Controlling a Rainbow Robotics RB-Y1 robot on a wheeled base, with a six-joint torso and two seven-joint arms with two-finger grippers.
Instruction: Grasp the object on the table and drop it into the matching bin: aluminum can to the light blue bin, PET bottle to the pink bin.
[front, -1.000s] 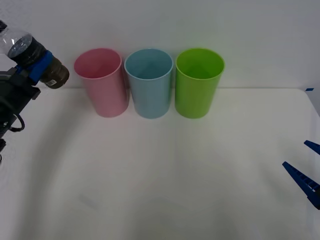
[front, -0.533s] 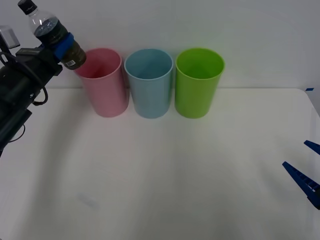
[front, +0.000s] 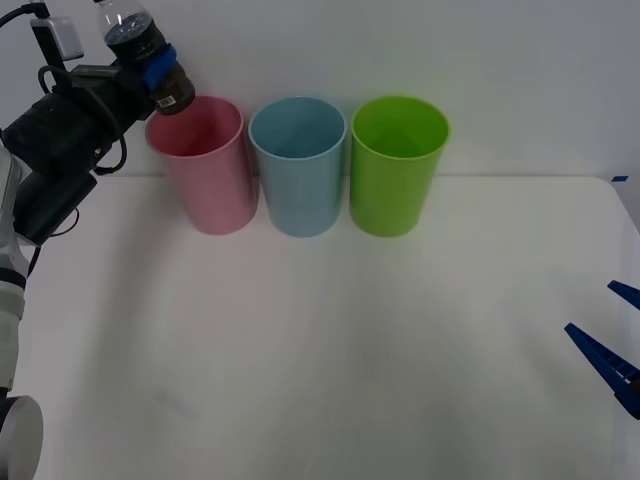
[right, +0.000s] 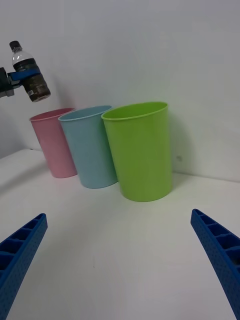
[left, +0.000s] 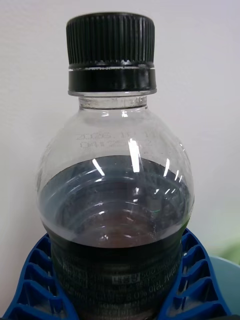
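Note:
My left gripper (front: 157, 66) is shut on the PET bottle (front: 150, 62), a small clear bottle with a black cap and dark label band. It holds the bottle in the air, tilted, its base just above the left rim of the pink bin (front: 205, 165). The left wrist view shows the bottle (left: 114, 200) up close between the blue fingers (left: 35, 285). In the right wrist view the bottle (right: 30, 79) hangs above the pink bin (right: 54, 142). The light blue bin (front: 298, 165) stands right of the pink one. My right gripper (front: 612, 335) is open at the table's right edge.
A lime green bin (front: 397, 163) stands right of the light blue bin; the three bins touch in a row at the back of the white table (front: 320, 350). A white wall rises behind them.
The left arm has carried the bottle up and to the right, from the far left edge to just over the pink bin's left rim. The right gripper has not moved.

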